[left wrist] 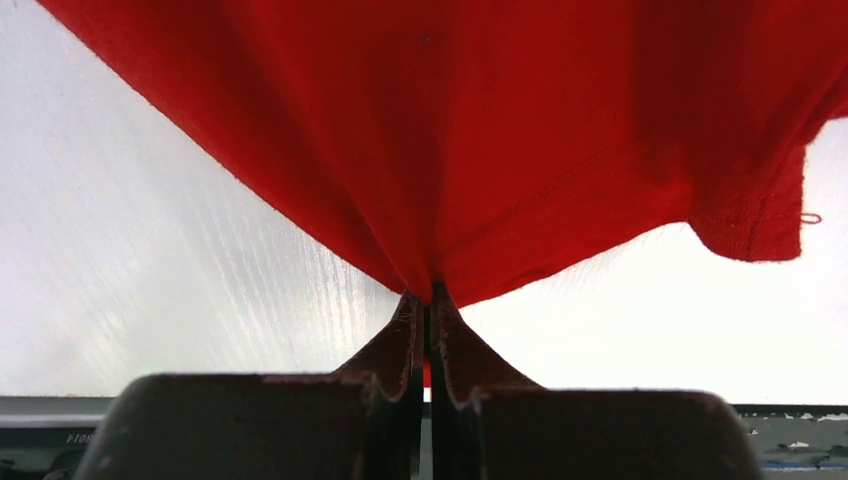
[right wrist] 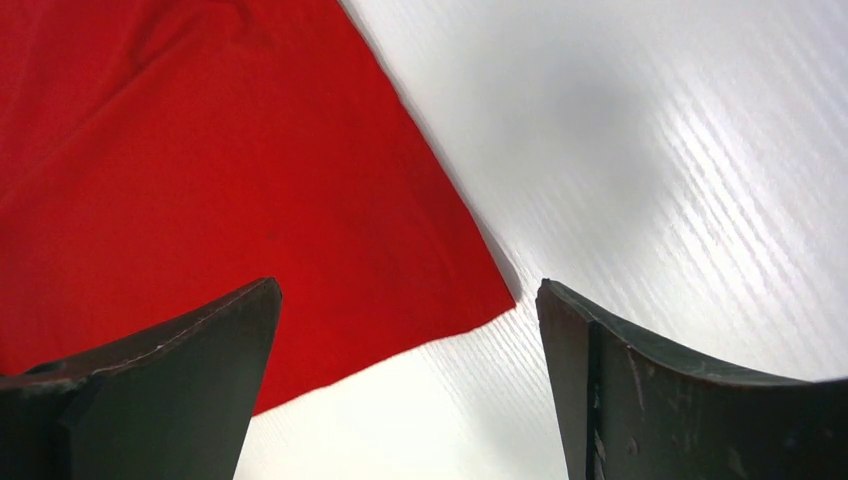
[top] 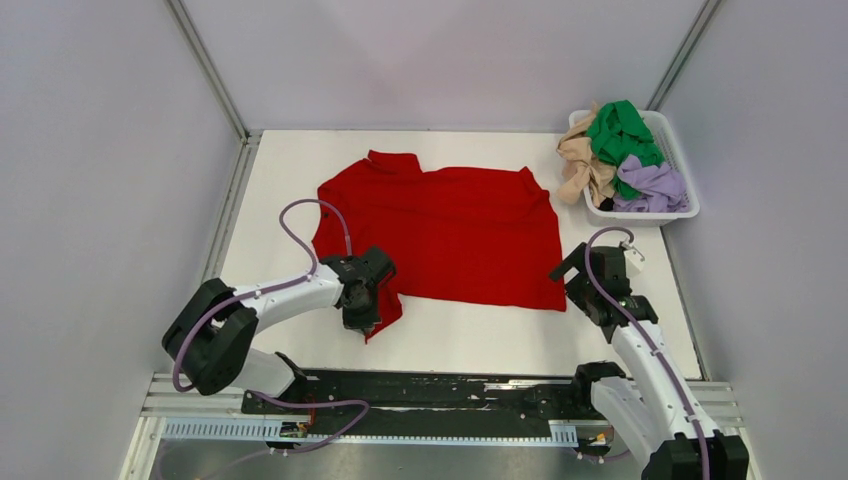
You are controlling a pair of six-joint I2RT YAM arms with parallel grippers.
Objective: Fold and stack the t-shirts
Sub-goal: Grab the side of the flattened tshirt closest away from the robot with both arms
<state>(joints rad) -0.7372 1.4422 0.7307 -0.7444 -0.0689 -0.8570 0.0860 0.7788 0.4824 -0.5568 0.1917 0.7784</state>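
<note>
The red t-shirt (top: 450, 230) lies spread on the white table. My left gripper (top: 362, 318) is shut on its near-left edge; the left wrist view shows the jaws (left wrist: 429, 295) pinching a fold of the red cloth (left wrist: 480, 130). My right gripper (top: 572, 272) is open and empty, hovering over the shirt's near-right corner (right wrist: 490, 290), which shows between its fingers. The green (top: 620, 132), beige-tan (top: 580, 160) and lavender (top: 652, 185) t-shirts lie crumpled in the basket.
The white plastic basket (top: 684, 165) stands at the table's far right corner. Grey walls enclose the table on three sides. A black rail (top: 430, 395) runs along the near edge by the arm bases.
</note>
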